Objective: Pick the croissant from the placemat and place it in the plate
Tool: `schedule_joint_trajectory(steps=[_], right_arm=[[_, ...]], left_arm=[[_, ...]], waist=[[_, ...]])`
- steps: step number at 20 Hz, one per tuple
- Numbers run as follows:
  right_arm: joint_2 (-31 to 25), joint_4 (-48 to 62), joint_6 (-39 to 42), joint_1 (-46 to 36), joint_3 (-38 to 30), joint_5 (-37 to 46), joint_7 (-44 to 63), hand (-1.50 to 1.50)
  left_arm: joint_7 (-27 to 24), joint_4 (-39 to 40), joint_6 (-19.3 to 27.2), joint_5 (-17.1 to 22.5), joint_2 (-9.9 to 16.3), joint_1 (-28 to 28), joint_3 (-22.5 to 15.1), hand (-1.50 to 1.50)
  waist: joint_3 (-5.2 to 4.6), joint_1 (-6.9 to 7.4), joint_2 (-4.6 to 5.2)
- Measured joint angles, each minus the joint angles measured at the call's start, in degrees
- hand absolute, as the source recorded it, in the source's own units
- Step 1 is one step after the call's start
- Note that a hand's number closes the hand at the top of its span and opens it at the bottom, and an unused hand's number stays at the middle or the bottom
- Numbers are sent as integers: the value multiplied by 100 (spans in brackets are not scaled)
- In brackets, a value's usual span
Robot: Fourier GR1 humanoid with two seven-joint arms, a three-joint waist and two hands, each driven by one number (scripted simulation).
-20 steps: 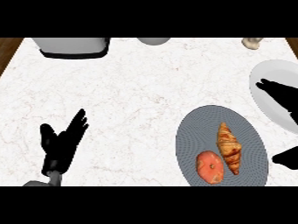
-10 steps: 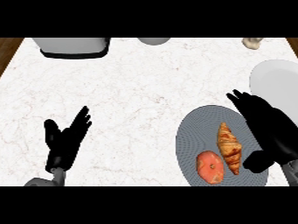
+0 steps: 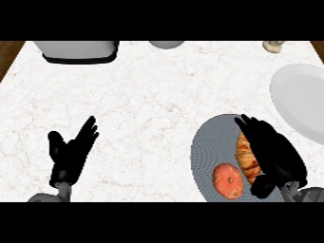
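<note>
- Left hand [image 3: 70, 151] low at view's left, over bare marble counter [image 3: 157, 95] — fingers straight, spread, pointing up-right, holding nothing.
- Grey appliance w/ dark base [image 3: 78, 51] at far edge, well beyond left fingertips; small grey round thing [image 3: 166, 44] to its right.
- Grey round placemat [image 3: 214, 147] near lower right; orange round fruit [image 3: 228, 181] on it, just left of right thumb.
- Croissant [image 3: 245, 154] on placemat, lengthwise, partly under right hand — right side hidden.
- Right hand [image 3: 273, 154] over placemat's right half, fingers extended up-left alongside & above croissant, thumb curled low near its near end; can't tell if touching, not closed round it.
- White plate [image 3: 311, 104] beyond & right of right fingertips, apart from croissant.
- Small beige object [image 3: 273, 46] at far edge.
</note>
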Motion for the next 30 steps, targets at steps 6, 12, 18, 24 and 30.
schedule_joint_trajectory(steps=[6,12,18,24,30], right_arm=[[542,247,152,81,-47,656,-77,-150],[800,671,35,152,-84,1353,-144,-150],[961,941,151,199,-398,1695,-462,-150],[1267,1539,77,158,-558,2045,-784,150],[1113,1854,278,4,-554,2293,-1301,150]], left_arm=[[137,-160,-118,-125,-71,73,151,0],[145,-150,-263,-198,-118,125,277,0],[200,-252,-222,-404,-328,212,279,0],[224,-346,-378,-454,-350,243,418,0],[195,-265,-509,-440,-351,227,553,0]], waist=[[0,4,-2],[-1,3,-2],[0,2,-1],[-1,5,-1],[-30,15,-26]])
